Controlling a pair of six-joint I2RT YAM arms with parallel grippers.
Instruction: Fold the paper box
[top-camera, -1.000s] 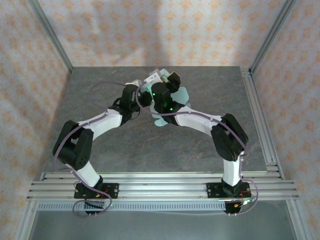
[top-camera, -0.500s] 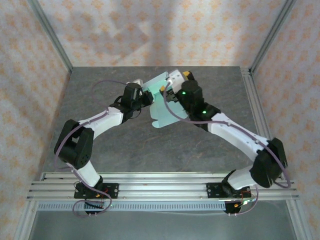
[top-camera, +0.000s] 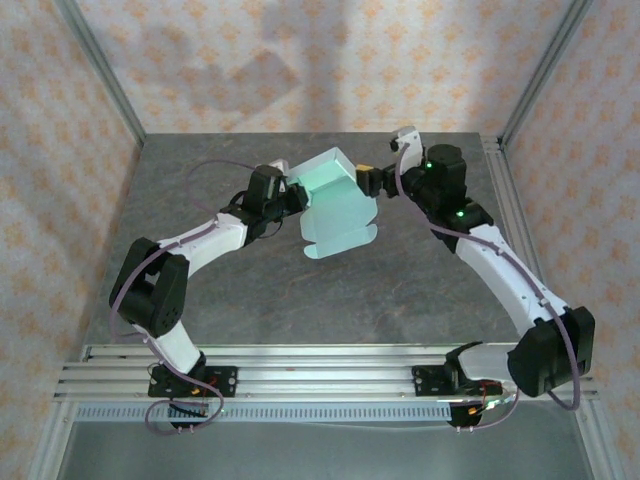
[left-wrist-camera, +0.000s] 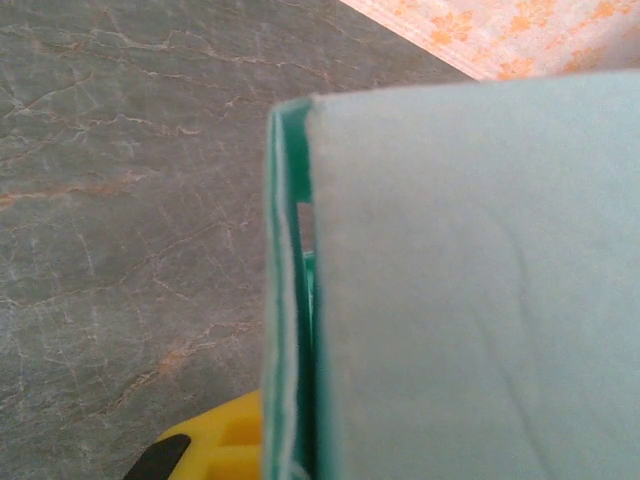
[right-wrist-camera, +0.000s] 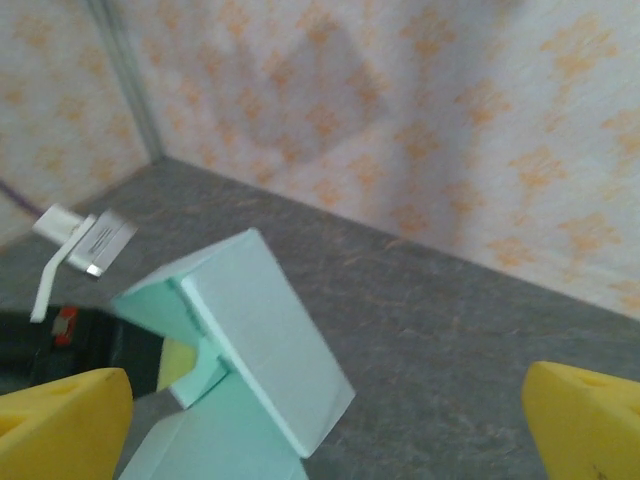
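The paper box (top-camera: 335, 203) is pale mint card, partly folded, with one panel raised over a flat sheet with rounded flaps. It is held above the grey table (top-camera: 250, 280). My left gripper (top-camera: 290, 192) is shut on its left edge. In the left wrist view the paper box (left-wrist-camera: 470, 300) sits close up, beside one yellow finger (left-wrist-camera: 215, 445). My right gripper (top-camera: 388, 160) stands open just right of the box, apart from it. In the right wrist view the paper box (right-wrist-camera: 260, 330) lies ahead, between the wide yellow fingertips (right-wrist-camera: 585, 420).
Patterned walls close in the table on three sides, with metal frame posts (top-camera: 100, 70) at the back corners. Aluminium rails (top-camera: 320, 365) run along the near edge at the arm bases. A rail (top-camera: 520, 240) also runs down the table's right side.
My right gripper opened, let go of the box and swung back to the right. The folded panel stays raised. The left gripper has kept its hold.
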